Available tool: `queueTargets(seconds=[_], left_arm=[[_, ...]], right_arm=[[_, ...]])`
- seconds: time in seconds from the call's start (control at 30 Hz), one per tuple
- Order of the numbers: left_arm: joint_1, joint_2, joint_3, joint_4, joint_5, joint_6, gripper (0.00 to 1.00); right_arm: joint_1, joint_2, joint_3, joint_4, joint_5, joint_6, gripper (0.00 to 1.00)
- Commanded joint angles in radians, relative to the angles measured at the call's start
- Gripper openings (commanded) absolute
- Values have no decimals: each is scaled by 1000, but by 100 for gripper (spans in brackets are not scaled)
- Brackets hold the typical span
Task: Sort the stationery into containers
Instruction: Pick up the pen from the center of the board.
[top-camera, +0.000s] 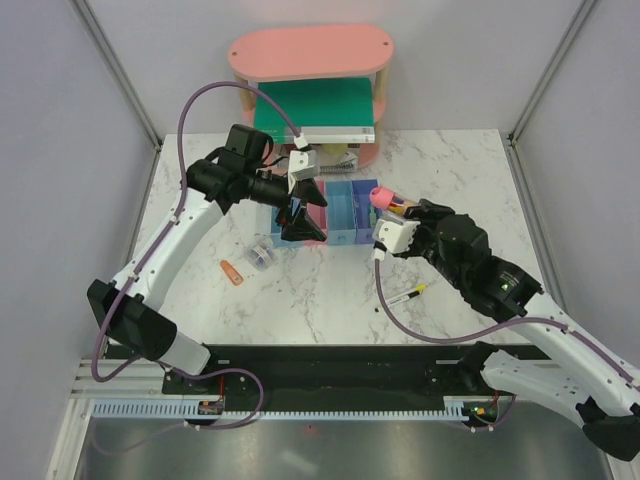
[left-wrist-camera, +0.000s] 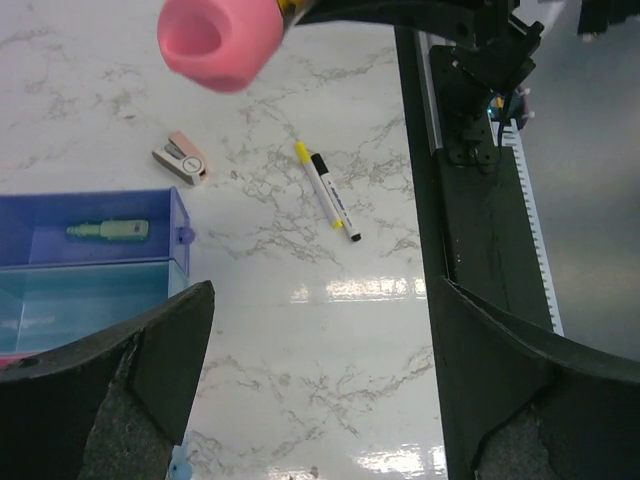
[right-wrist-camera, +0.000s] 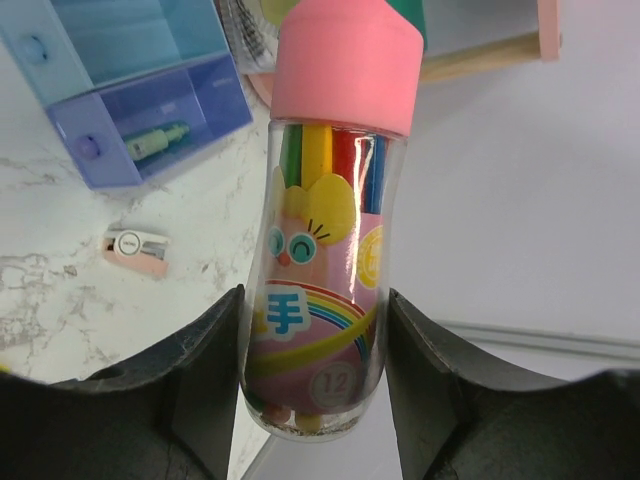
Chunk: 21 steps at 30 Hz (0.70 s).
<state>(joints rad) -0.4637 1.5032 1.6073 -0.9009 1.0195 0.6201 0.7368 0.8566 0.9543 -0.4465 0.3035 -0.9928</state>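
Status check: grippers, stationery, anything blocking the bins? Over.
Right gripper shut on pink-capped bottle. Left gripper open, empty, over the bins, may crowd a drop. Green piece in purple-blue bin; pen, pale pink piece loose on table.

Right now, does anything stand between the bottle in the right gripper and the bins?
Nothing visible blocks the nearest purple-blue bin. The pink-capped bottle, held by the right gripper, is just beside that bin. The open left gripper hangs over the pink bin and the left end of the row, so those are covered.
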Motion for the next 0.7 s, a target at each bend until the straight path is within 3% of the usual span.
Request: queueTargets(seconds=[0.0,0.17,0.67], left_arm=[[-6,26,6,108,171,67,96],[-12,48,5,140,225,53,96],[-12,72,0,181,211,59,97]], right_arm=[[105,21,21,115,97,-20,0],[156,55,20,158,132,-29,0],[326,62,8,201,195,-133,0]])
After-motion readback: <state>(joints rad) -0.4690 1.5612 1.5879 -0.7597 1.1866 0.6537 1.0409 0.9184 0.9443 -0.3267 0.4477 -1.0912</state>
